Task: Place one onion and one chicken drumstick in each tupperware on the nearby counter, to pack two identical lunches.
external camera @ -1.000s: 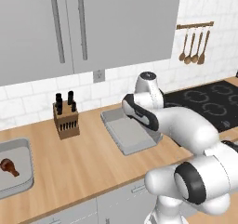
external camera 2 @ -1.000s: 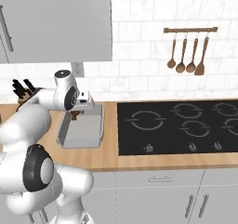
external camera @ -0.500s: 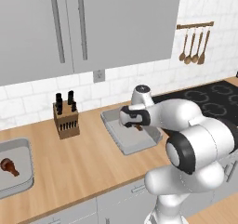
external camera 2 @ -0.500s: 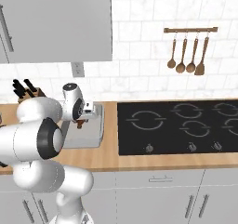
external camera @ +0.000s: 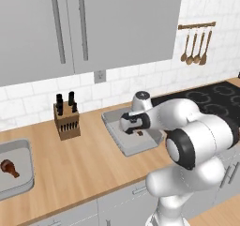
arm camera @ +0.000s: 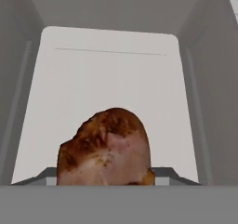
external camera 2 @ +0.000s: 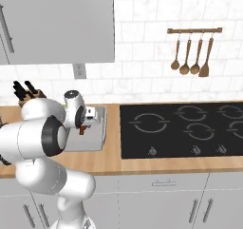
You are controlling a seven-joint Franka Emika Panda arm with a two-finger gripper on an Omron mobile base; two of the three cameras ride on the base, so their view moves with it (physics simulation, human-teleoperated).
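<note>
While over the tupperware (external camera: pixel 123 140), half-spread fingers (external camera: pixel 136 131) grip a chicken drumstick (arm camera: pixel 106 148) (thick end)

claw (external camera: pixel 137 131) over tupperware (external camera: pixel 117 137), drumstick (external camera: pixel 9 168) far left

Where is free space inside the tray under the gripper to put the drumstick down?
The tray floor is bare all around the drumstick held by the gripper. Wood is also free between the knife block and this tray. The far-left tray already holds a drumstick.
</note>
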